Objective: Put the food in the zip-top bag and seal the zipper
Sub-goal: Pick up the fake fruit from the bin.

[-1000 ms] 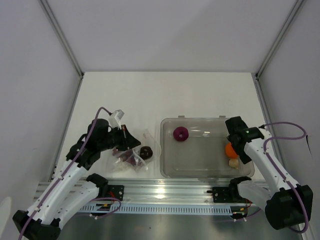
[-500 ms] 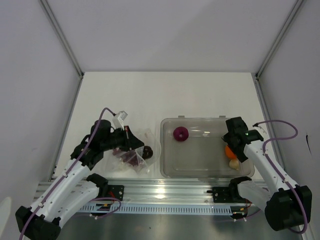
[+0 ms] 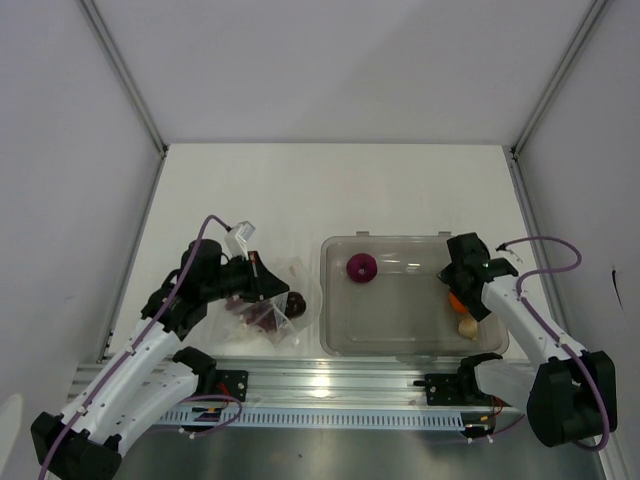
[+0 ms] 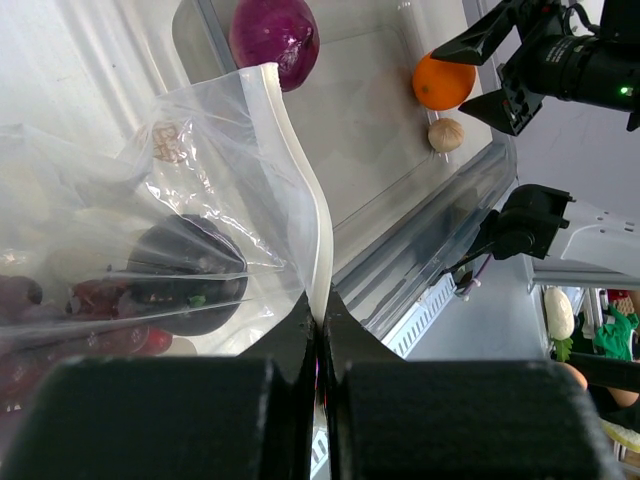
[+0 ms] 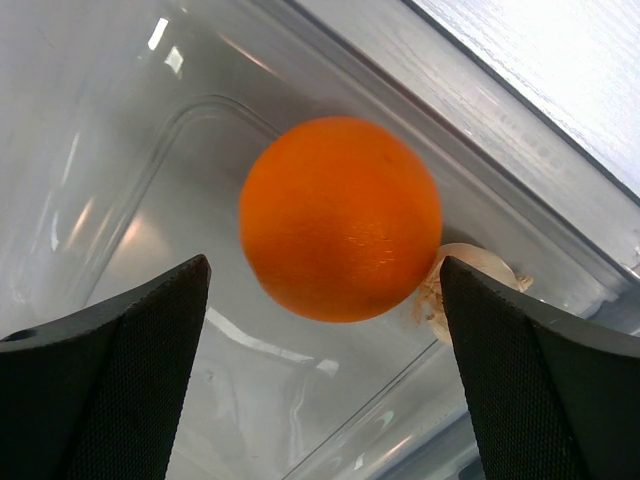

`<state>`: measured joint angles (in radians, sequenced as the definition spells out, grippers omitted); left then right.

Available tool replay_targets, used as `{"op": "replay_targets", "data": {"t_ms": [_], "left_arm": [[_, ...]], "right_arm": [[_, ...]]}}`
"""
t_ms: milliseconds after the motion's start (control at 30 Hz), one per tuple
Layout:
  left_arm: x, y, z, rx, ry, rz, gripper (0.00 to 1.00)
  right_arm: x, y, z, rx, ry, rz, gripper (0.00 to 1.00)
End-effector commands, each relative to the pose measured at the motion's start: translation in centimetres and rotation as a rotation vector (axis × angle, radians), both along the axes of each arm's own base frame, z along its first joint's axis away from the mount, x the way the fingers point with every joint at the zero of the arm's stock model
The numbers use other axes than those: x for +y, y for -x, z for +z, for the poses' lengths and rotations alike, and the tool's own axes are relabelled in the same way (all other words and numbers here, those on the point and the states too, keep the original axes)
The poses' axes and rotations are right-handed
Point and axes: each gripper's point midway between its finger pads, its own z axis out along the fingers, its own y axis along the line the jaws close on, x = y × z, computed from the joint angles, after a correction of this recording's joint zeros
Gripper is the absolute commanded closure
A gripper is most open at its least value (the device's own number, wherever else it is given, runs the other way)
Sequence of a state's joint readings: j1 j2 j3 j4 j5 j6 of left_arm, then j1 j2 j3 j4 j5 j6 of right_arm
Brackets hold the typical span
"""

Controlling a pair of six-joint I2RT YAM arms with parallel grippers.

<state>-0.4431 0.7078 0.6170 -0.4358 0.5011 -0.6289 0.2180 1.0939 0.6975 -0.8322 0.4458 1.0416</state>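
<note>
1. At the near edge a ribbed aluminium rail (image 3: pixel 330 385) runs across, with both arm bases bolted to it.
2. At about 10 o'clock from the rail's middle lies the zip-top bag (image 4: pixel 200 180). It is thin, crinkled clear film with glossy folds, resting on the matte white table (image 3: pixel 330 190).
3. The left gripper (image 4: pixel 320 322) has its flat black fingers pressed together on the zipper (image 4: pixel 300 170). This is a narrow, milky-white strip that curves up from the pinch in a soft S along the bag's mouth.
4. Inside the bag, seen through the film, sit the blackish lump (image 4: pixel 190 285), smooth and rounded, and the grape bunch (image 4: pixel 95 298), a cluster of shiny dark red beads at 9 o'clock from the lump.
5. At 3 o'clock from the bag, just beside it, stands a rigid clear rectangular tub (image 3: pixel 400 315) with rounded corners and reflective walls.
6. At the tub's 3 o'clock side the right gripper (image 5: pixel 322 268) is spread wide. Its two textured black pads flank the orange ball (image 5: pixel 340 215), with a gap showing on each side.
7. The ball is a round, finely dimpled orange sphere. The beige lump (image 5: pixel 470 275), small, knobbly and pale, sits just beside it at about 5 o'clock.
8. In the tub's far corner, at 11 o'clock, rests the purple round fruit (image 3: pixel 361 266), glossy and magenta-skinned, well apart from the orange ball.
</note>
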Motion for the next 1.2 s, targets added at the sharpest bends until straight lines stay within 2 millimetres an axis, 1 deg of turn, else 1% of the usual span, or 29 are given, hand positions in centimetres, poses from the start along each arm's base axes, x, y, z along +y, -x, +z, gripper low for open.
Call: {"op": "replay_targets", "data": {"t_ms": [0,267,333,467,567,633,667,700,767,800,833,867,900,967,1000,1033,1067,1133,1167], "left_arm": [[-0.3,0.1,1.2,-0.028,0.027,-0.012,0.99],[-0.1,0.3,1.1,-0.024,0.019,-0.007,0.99],[-0.1,0.2,1.2,-0.023,0.018,-0.004,0.99],[0.0,0.2,1.0,-0.018,0.014,0.001,1.0],[0.0,0.2,0.8,-0.01,0.007,0.003,1.0],[0.0,0.3,0.8,-0.005,0.006,0.004,0.99],[0.1,0.3,0.4,0.003,0.001,0.005,0.99],[0.1,0.3,0.7,-0.003,0.003,0.008,0.99],[0.1,0.3,0.8,-0.002,0.003,0.009,0.99],[0.2,0.3,0.8,0.0,0.001,0.011,0.99],[0.2,0.3,0.8,0.001,-0.001,0.013,0.99],[0.2,0.4,0.7,0.005,-0.001,0.011,0.99],[0.2,0.4,0.7,0.01,-0.005,0.013,0.99],[0.2,0.4,0.8,0.01,-0.006,0.012,0.99],[0.3,0.4,0.7,0.014,-0.01,0.012,1.0],[0.3,0.4,0.6,0.021,-0.015,0.012,0.99],[0.3,0.4,0.6,0.02,-0.019,0.011,0.99],[0.6,0.4,0.4,0.027,-0.037,0.021,1.0],[0.7,0.4,0.5,0.024,-0.038,0.023,0.99]], "right_arm": [[-0.5,0.0,-0.4,-0.008,0.015,-0.015,0.03],[-1.3,0.1,-0.8,-0.012,0.055,-0.045,0.09],[-1.5,0.0,-0.9,-0.013,0.066,-0.046,0.14],[-1.8,0.0,-1.2,-0.002,0.087,-0.041,0.2],[-1.6,-0.2,-1.5,-0.007,0.082,-0.016,0.24],[-1.5,-0.4,-1.6,-0.023,0.075,-0.006,0.31],[-1.3,-0.4,-1.6,-0.023,0.072,0.006,0.35],[-1.1,-0.7,-1.5,-0.043,0.064,0.017,0.42],[-0.8,-0.8,-1.4,-0.056,0.045,0.042,0.51],[-0.6,-1.1,-1.2,-0.07,0.045,0.066,0.6],[-0.5,-1.3,-0.8,-0.087,0.039,0.082,0.64],[-0.2,-1.4,-0.6,-0.096,0.03,0.1,0.7],[-0.1,-1.5,-0.3,-0.102,0.036,0.129,0.81],[0.1,-1.7,0.5,-0.13,0.03,0.151,0.91],[0.1,-1.6,0.8,-0.129,0.034,0.17,1.0],[0.1,-1.6,1.2,-0.137,0.034,0.179,1.0],[0.5,-1.7,2.0,-0.165,0.023,0.201,1.0],[1.2,-1.9,3.0,-0.198,0.007,0.263,1.0],[1.8,-2.0,4.1,-0.242,-0.009,0.293,1.0]]}}
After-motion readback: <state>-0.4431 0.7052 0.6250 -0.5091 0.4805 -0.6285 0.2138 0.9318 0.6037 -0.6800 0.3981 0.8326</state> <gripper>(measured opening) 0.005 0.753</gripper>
